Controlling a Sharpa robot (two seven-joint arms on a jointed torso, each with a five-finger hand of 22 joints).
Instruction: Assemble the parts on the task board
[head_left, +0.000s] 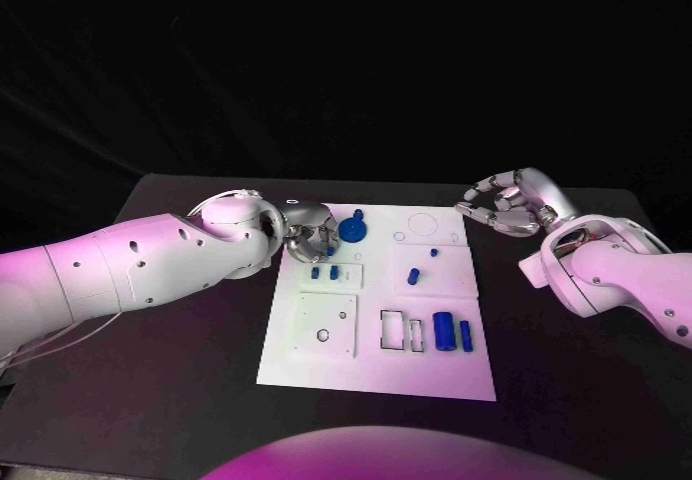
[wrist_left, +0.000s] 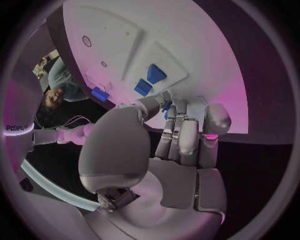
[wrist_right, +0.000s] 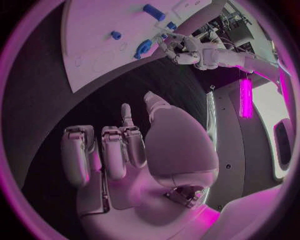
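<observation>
left robot hand (head_left: 306, 238): at the 10 o'clock edge of the task board (head_left: 433, 375), fingers curled by a blue part (head_left: 353, 230); can't tell if it's gripping anything
right robot hand (head_left: 505, 205): hovering off the board's 2 o'clock corner over the counter (head_left: 173, 400), fingers curled in, holding nothing
progress: early I'd say, blue cylinders (head_left: 453, 331) lie loose at 5 o'clock, small pegs (head_left: 326, 271) mid-board
views: left wrist view shows fingertips (wrist_left: 167, 96) right by blue pieces (wrist_left: 155, 73); head view can't resolve that

White rounded arm shells dotted with small screw holes, silver segmented hands, apparently thin cables along left arm (head_left: 130, 265)
</observation>
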